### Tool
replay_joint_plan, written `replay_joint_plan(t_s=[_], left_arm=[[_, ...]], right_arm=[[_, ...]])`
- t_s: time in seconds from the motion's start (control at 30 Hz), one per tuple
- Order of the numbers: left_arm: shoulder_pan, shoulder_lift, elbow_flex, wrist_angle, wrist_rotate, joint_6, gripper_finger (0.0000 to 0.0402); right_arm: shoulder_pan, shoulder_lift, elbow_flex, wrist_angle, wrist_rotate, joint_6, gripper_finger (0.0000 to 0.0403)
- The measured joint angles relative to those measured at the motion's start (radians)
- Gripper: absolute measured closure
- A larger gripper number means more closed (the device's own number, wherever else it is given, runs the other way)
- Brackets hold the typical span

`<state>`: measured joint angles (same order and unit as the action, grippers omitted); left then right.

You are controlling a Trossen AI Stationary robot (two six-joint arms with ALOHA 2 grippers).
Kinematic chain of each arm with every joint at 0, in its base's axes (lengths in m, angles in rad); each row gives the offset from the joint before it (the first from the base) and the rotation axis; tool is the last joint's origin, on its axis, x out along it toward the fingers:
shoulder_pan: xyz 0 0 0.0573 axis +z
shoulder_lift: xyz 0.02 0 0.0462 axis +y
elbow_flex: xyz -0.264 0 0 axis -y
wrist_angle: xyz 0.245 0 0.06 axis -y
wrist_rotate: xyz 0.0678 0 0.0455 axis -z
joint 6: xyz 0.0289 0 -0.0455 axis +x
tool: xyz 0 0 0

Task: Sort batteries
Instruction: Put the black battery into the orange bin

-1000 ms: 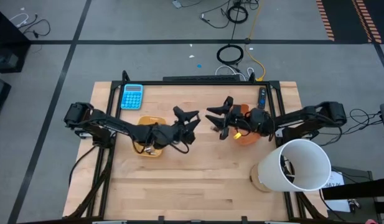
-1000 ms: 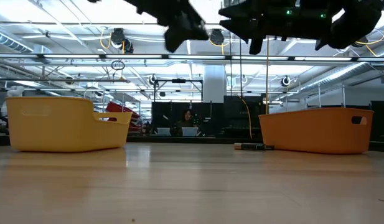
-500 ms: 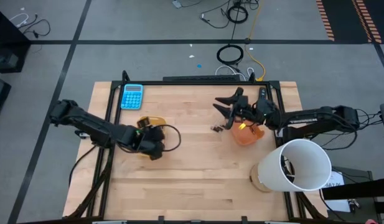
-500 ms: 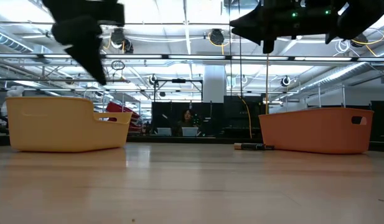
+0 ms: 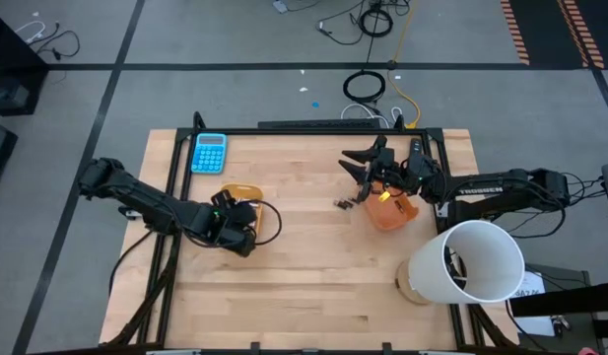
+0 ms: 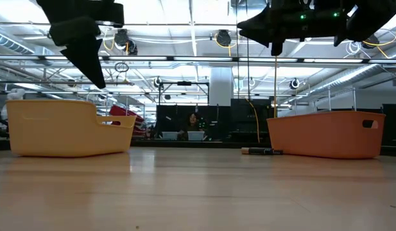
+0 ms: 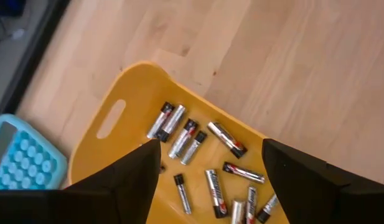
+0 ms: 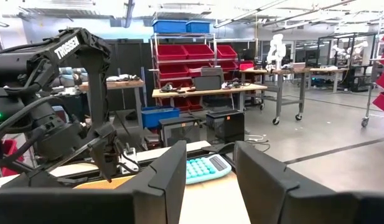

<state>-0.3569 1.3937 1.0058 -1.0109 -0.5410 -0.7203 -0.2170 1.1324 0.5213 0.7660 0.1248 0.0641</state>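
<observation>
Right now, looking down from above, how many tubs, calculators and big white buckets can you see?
Plastic tubs: 2 (yellow plastic tub, orange plastic tub)
Blue calculator: 1
Big white bucket: 1
Total: 4

A robotics lab: red storage bins [image 8: 195,70], workbenches [image 8: 207,92], ceiling trusses [image 6: 185,59].

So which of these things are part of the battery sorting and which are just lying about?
Part of the job: batteries, yellow tray, orange tray, loose battery on the table, left gripper, right gripper.

Lying about: calculator, white bucket.
</observation>
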Motion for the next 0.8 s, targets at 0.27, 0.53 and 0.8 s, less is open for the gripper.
replay_joint_plan(t_s=[0.27,0.53,0.8], left_arm=[[0.000,0.000,0.000,0.009,-0.039,0.054,0.0111],[-0.027,0.000,0.000,0.009,-0.040,0.081,0.0117],[-0.065,-0.061,-0.002,0.017,-0.064,0.128,0.0120]], right_arm=[[0.000,0.000,0.000,0.000,-0.059,0.030,0.0277],[-0.002,0.000,0.000,-0.017,-0.076,0.040,0.0277],[-0.087,0.000,0.001,-0.080,-0.165,0.048,0.0277]])
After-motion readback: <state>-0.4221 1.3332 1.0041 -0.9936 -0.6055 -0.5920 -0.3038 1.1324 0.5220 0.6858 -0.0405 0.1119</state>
